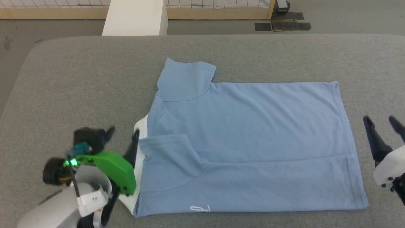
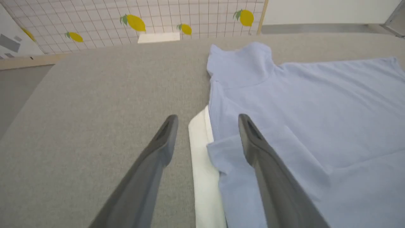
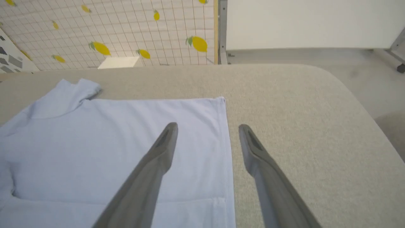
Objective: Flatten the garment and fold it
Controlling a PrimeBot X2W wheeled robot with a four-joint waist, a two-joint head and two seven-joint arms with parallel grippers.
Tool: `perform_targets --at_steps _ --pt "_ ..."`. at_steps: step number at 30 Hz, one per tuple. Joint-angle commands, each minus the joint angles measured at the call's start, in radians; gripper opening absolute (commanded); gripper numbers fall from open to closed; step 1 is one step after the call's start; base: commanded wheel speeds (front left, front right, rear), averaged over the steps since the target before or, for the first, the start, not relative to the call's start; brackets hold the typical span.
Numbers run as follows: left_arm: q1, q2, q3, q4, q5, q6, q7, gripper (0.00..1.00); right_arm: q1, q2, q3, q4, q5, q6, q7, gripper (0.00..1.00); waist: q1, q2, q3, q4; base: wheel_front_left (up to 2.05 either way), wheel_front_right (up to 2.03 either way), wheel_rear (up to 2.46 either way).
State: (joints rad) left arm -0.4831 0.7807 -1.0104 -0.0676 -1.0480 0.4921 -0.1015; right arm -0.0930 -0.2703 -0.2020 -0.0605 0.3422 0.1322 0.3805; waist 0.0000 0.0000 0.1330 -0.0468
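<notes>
The garment (image 1: 253, 136), a light blue polo shirt, lies on the grey table (image 1: 79, 79) with its near long side folded over, collar to the left and hem to the right. Its white collar (image 1: 140, 126) peeks out at the left edge, and a small white logo (image 1: 200, 208) shows near the front fold. My left gripper (image 1: 123, 133) stands open just left of the collar, above the collar (image 2: 202, 148) and shirt (image 2: 316, 110), holding nothing. My right gripper (image 1: 381, 122) stands open off the hem at the right; its fingers hover on either side of the hem edge (image 3: 228, 152) of the shirt (image 3: 110, 142).
The grey padded table extends bare to the left (image 2: 79, 126) and right (image 3: 300, 126) of the shirt. A white block (image 1: 136, 17) stands beyond the far edge, with a lemon-patterned grid wall (image 3: 126, 31) and floor behind.
</notes>
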Motion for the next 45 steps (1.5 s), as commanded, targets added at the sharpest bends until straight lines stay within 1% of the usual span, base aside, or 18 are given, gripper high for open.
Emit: perform_targets --at_steps 1,4,7,10,14,18,22,25,29,31,33,34,35,37,39,40,43,45 --pt "-0.024 -0.008 0.025 -0.005 0.020 0.007 -0.042 1.00 -0.016 -0.010 0.016 -0.019 0.012 -0.002 -0.067 1.00 0.0000 0.0000 0.000 -0.003 0.00 0.00 0.00" --pt "-0.040 -0.013 0.057 -0.020 0.039 0.008 -0.098 1.00 -0.019 -0.030 0.048 -0.042 0.014 -0.002 -0.198 1.00 0.0000 0.0000 0.008 -0.014 0.00 0.00 0.00" --pt "-0.054 -0.011 0.074 -0.034 0.053 -0.001 -0.117 1.00 -0.023 -0.007 0.054 -0.049 0.011 -0.002 -0.301 1.00 0.0000 0.0000 0.027 -0.033 0.00 0.00 0.00" --pt "-0.083 0.000 0.079 -0.036 0.059 -0.015 -0.105 1.00 -0.027 0.019 0.061 -0.058 -0.002 -0.002 -0.364 1.00 0.0000 0.0000 0.060 -0.053 0.00 0.00 0.00" --pt "-0.160 0.018 0.082 -0.027 0.057 -0.058 -0.043 1.00 -0.035 0.062 0.058 -0.068 -0.016 -0.002 -0.397 1.00 0.0000 0.0000 0.125 -0.085 0.00 0.00 0.00" --pt "-0.274 0.045 0.074 0.007 0.045 -0.130 0.084 1.00 -0.054 0.087 0.068 -0.089 -0.029 -0.002 -0.405 1.00 0.0000 0.0000 0.213 -0.124 0.00 0.00 0.00" --pt "-0.416 0.066 0.060 0.054 0.038 -0.230 0.233 1.00 -0.083 0.109 0.074 -0.107 -0.034 -0.002 -0.408 1.00 0.0000 0.0000 0.298 -0.169 0.00 0.00 0.00" --pt "-0.534 0.085 0.043 0.100 0.024 -0.319 0.386 1.00 -0.108 0.132 0.076 -0.115 -0.030 -0.002 -0.409 1.00 0.0000 0.0000 0.355 -0.207 0.00 0.00 0.00" --pt "-0.685 0.108 0.029 0.177 0.009 -0.419 0.578 1.00 -0.136 0.156 0.085 -0.114 -0.026 -0.002 -0.420 1.00 0.0000 0.0000 0.410 -0.255 0.00 0.00 0.00" --pt "-0.755 0.113 0.027 0.219 -0.003 -0.459 0.666 1.00 -0.147 0.167 0.089 -0.112 -0.024 -0.002 -0.427 1.00 0.0000 0.0000 0.433 -0.275 0.00 0.00 0.00" --pt "-0.814 0.112 0.032 0.271 -0.026 -0.481 0.746 1.00 -0.155 0.176 0.095 -0.108 -0.021 -0.002 -0.433 1.00 0.0000 0.0000 0.452 -0.293 0.00 0.00 0.00" --pt "-0.883 0.117 0.029 0.326 -0.043 -0.494 0.858 1.00 -0.163 0.186 0.106 -0.103 -0.018 -0.002 -0.442 1.00 0.0000 0.0000 0.475 -0.316 0.00 0.00 0.00" --pt "-0.906 0.122 0.027 0.346 -0.047 -0.500 0.895 1.00 -0.165 0.189 0.110 -0.101 -0.017 -0.002 -0.445 1.00 0.0000 0.0000 0.484 -0.323 0.00 0.00 0.00" --pt "-0.941 0.129 0.028 0.387 -0.057 -0.513 0.948 1.00 -0.169 0.195 0.115 -0.098 -0.015 -0.002 -0.452 1.00 0.0000 0.0000 0.499 -0.336 0.00 0.00 0.00" --pt "-0.961 0.128 0.029 0.413 -0.076 -0.509 0.999 1.00 -0.171 0.199 0.118 -0.092 -0.014 -0.002 -0.458 1.00 0.0000 0.0000 0.510 -0.344 0.00 0.00 0.00" --pt "-0.969 0.129 0.032 0.423 -0.085 -0.499 1.020 1.00 -0.172 0.201 0.118 -0.088 -0.014 -0.002 -0.461 1.00 0.0000 0.0000 0.516 -0.349 0.00 0.00 0.00" --pt "-0.980 0.137 0.023 0.433 -0.088 -0.494 1.066 1.00 -0.174 0.206 0.119 -0.077 -0.014 -0.002 -0.468 1.00 0.0000 0.0000 0.526 -0.356 0.00 0.00 0.00" --pt "-0.985 0.143 0.023 0.436 -0.086 -0.491 1.073 1.00 -0.175 0.209 0.119 -0.072 -0.014 -0.002 -0.472 1.00 0.0000 0.0000 0.533 -0.359 0.00 0.00 0.00"
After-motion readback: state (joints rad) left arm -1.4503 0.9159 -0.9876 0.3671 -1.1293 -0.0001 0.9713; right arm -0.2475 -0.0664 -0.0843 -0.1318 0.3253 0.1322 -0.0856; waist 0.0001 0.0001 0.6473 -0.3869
